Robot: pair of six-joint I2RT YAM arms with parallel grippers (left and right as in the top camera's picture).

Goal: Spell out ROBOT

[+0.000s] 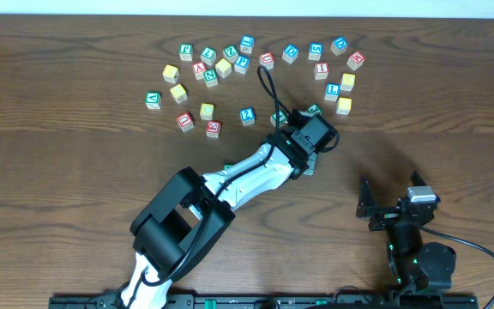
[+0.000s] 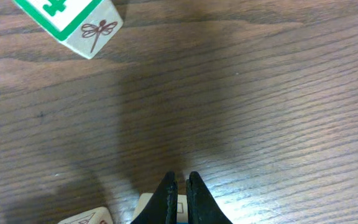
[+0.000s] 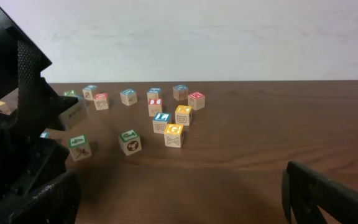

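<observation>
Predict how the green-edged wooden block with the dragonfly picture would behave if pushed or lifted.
The dragonfly block looks like rigid wood with flat faces, so it should probably slide on the table rather than roll. Its compact cube shape suggests it is unlikely to tip. The smooth printed faces might slip slightly in a loose grip.

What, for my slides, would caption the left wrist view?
Closed left pincer over wood table, green dragonfly block at upper left.
</observation>
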